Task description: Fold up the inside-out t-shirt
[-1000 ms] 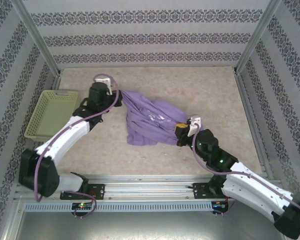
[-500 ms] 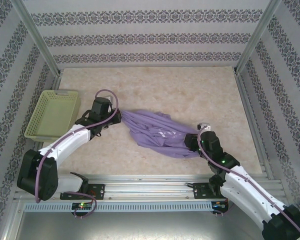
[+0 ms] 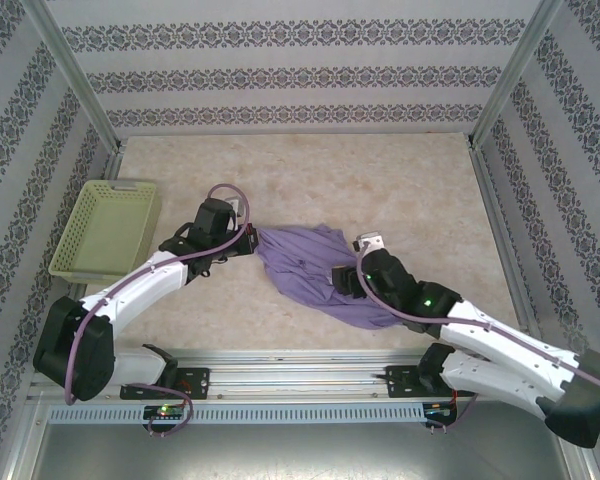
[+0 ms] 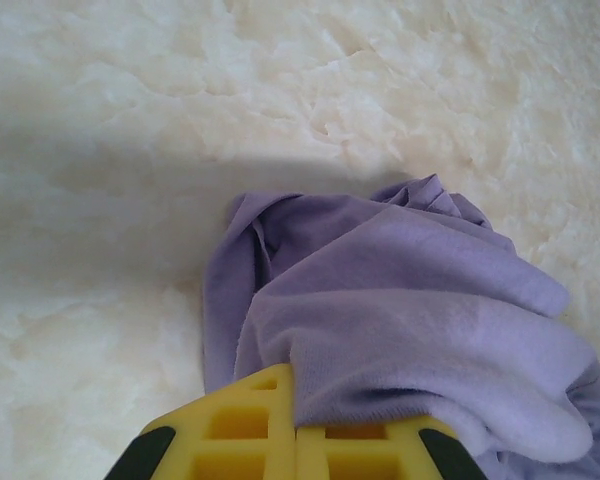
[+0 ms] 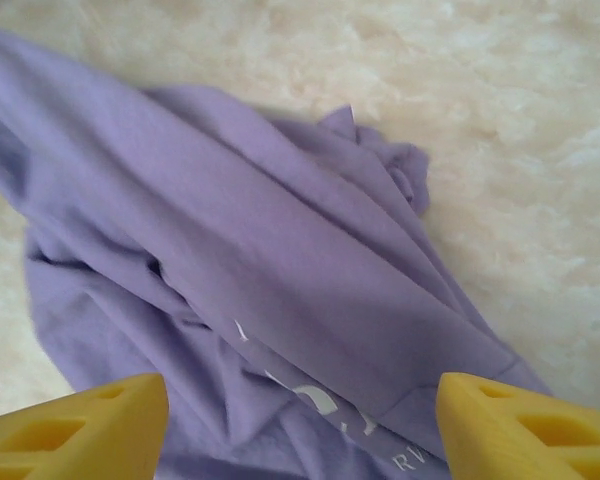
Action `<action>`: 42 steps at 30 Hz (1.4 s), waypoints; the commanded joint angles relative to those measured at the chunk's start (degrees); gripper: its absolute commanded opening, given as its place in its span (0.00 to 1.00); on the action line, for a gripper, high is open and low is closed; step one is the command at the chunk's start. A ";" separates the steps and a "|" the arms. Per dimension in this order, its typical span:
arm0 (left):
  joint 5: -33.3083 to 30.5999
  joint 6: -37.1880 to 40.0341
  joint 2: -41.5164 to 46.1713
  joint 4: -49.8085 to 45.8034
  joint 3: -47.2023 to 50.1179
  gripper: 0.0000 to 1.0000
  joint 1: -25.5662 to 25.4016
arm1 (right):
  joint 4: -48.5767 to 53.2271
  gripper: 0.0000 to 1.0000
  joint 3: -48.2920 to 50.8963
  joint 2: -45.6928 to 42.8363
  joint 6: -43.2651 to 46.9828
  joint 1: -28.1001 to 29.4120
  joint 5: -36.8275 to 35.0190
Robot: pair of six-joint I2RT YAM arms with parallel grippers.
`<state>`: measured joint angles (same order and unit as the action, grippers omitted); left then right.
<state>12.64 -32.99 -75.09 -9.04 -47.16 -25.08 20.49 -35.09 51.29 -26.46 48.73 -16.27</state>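
Seen from above, a yellow-green basket (image 3: 105,228) sits at the left edge of a pale marbled table (image 3: 380,180), boxed in by patterned walls. The purple shirt (image 3: 305,262) lies bunched to the right of the basket, well apart from it, with nothing lying on it. The left gripper (image 3: 250,238) sits between basket and shirt, clamped on the shirt's nearest end. The right gripper (image 3: 342,278) hovers over the shirt's side farthest from the basket. A second ago the right gripper pinched that far end; it has since let go and sunk a little, while the left gripper has come nearer the arm bases and the shirt has slumped into a lower heap. From the left wrist, yellow fingers (image 4: 240,420) are shut tight on a thin pinch of purple cloth, which spills away over bare table. From the right wrist, the yellow fingers (image 5: 90,420) stand wide apart and hold nothing. The creased shirt spreads beneath them, showing part of its white lettering (image 5: 412,462); whether they touch the cloth cannot be told.
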 commanded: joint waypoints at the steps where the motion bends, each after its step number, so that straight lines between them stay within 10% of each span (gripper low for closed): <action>1: 0.09 1.22 -0.26 -1.31 -2.86 0.00 -0.42 | -1.50 0.68 -0.59 1.89 3.99 2.16 0.89; 19: 2.72 1.22 -0.19 -3.31 -6.40 0.00 -0.57 | -11.47 0.64 -13.79 32.81 9.45 4.25 -5.26; 25: 0.83 1.51 0.52 -5.59 -8.61 0.00 -0.50 | -10.30 0.45 -15.62 37.33 10.22 3.00 -3.47; 32: -6.07 2.14 -2.09 -12.67 -16.16 0.00 2.11 | -9.33 0.00 -12.37 29.21 11.06 3.47 -0.98; 42: -16.10 1.86 -9.87 -20.19 -26.63 0.00 12.42 | -10.28 0.00 0.31 -4.47 7.25 -0.03 9.64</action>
<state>5.74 -31.55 -82.87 -27.11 -71.16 -17.45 6.44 -39.46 53.01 -16.27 50.76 -10.11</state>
